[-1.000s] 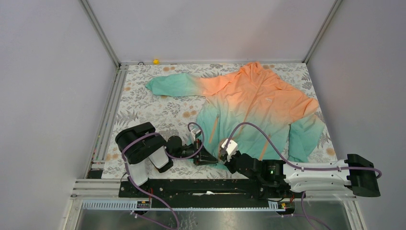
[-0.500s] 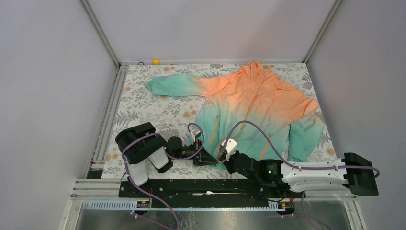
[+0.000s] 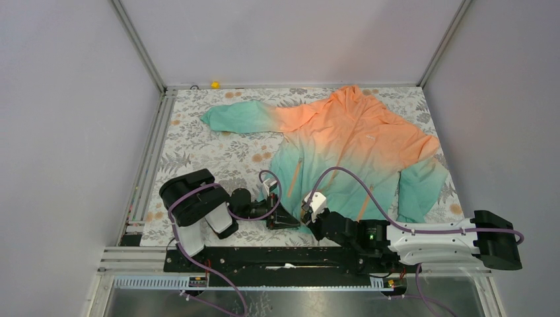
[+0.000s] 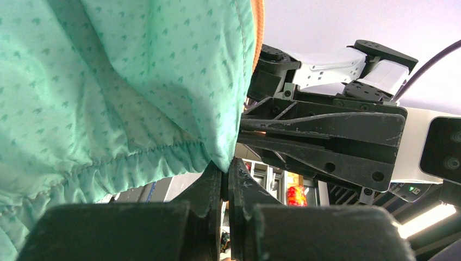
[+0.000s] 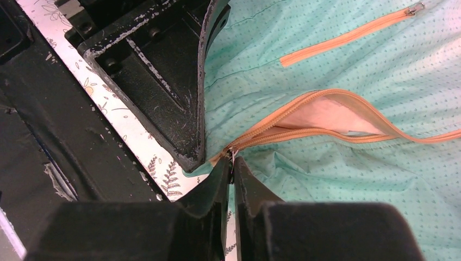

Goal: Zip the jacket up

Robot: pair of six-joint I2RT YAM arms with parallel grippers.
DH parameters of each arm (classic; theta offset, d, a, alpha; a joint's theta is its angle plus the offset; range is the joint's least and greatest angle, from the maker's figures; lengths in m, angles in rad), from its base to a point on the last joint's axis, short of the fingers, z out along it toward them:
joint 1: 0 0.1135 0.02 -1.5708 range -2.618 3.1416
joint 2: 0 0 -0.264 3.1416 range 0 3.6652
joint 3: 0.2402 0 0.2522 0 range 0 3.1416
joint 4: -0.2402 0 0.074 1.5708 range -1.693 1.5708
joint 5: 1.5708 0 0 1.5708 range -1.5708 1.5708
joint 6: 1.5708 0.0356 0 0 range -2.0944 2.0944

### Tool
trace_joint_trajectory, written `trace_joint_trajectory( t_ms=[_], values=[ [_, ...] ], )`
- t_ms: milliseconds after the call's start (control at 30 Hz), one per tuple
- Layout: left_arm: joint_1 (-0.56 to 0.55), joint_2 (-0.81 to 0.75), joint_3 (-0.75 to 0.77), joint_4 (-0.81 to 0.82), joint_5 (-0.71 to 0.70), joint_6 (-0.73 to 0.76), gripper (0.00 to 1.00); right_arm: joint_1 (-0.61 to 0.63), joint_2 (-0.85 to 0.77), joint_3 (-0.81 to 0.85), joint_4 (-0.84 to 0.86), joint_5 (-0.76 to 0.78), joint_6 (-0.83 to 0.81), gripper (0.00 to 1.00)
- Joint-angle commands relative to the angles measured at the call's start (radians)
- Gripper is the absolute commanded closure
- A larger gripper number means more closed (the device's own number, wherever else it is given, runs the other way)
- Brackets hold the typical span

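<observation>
Your jacket [image 3: 350, 142] lies spread front-up across the floral worktop [image 3: 198, 142], its orange top toward the far edge and its teal hem [image 4: 136, 160] at the near edge. There your left gripper [image 4: 225, 173] has its fingers pressed together on a corner of that hem, while just beside it your right gripper [image 5: 232, 163] pinches the zipper pull [image 5: 232, 154] at the foot of the orange zipper [image 5: 331, 136]. Above the pull the two zipper sides gape apart, showing pale lining [image 5: 331, 115].

Nothing legible anywhere; the white chest mark [image 3: 372, 138] on the jacket [image 3: 343, 155] is too small to read.
</observation>
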Motion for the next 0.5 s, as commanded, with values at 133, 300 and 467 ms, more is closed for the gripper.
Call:
trace_joint_trajectory(
  t_ms=[133,300,467],
  values=[
    [-0.01,-0.021,-0.01,0.128,0.023,0.016,1.0,0.003,-0.008,0.048,0.05,0.0,0.015,0.89],
    [-0.011,-0.02,-0.01,0.127,0.024,0.017,1.0,0.003,0.024,0.087,0.015,0.009,0.052,0.98],
    [-0.01,-0.022,-0.011,0.128,0.023,0.016,1.0,0.003,0.043,0.119,-0.03,-0.007,0.081,0.83]
  ],
)
